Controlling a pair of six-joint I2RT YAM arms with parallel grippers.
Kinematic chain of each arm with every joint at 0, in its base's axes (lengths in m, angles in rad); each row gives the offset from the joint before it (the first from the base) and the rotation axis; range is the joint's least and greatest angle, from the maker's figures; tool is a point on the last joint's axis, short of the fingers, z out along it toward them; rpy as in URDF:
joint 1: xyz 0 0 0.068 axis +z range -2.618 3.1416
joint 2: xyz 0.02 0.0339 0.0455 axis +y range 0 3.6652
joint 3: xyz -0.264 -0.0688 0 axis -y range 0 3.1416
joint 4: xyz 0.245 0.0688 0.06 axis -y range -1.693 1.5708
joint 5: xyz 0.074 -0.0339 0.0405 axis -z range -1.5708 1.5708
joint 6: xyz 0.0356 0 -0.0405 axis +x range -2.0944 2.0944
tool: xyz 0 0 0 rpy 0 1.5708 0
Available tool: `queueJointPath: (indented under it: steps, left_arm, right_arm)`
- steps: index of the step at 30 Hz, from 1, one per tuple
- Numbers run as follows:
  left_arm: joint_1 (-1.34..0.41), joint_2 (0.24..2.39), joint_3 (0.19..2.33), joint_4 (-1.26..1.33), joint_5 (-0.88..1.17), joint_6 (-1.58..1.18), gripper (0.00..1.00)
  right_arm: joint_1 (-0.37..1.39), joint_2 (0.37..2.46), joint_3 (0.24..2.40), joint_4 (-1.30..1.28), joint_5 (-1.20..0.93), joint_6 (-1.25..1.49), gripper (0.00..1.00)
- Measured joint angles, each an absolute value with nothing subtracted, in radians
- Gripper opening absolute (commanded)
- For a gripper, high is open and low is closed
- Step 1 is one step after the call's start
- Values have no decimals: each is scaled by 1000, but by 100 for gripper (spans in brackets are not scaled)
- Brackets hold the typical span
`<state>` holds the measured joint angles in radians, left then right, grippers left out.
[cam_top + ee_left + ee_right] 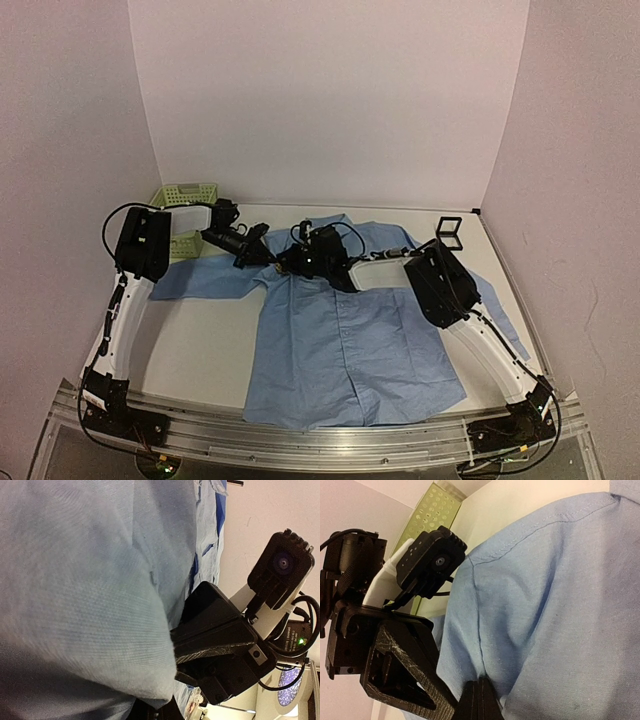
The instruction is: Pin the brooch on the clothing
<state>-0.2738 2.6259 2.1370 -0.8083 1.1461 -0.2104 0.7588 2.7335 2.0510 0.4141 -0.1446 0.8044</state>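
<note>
Two closed grippers meet just beside the collar: the right gripper pinches a shirt fold, and the left gripper sits against it, cloth-covered. We see the small gold brooch where their tips meet; neither arm is nearer.

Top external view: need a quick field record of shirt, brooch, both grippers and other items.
clothing: light blue shirt, spread front-up on the table, collar at the far end
brooch: small, gold, where the two grippers' tips meet
left gripper: shut, at the shoulder beside the collar; hold on fabric unclear
right gripper: shut, pinching shirt fabric, close against the left gripper
other: green basket far left; black square frame far right
</note>
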Motion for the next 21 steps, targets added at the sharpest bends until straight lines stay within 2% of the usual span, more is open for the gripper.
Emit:
queueJointPath:
  steps: [21]
  left_arm:
    - [-270,2626,2070,-595,1267,-454,0]
  right_arm:
    - [783,2748,2068,429,38,885,0]
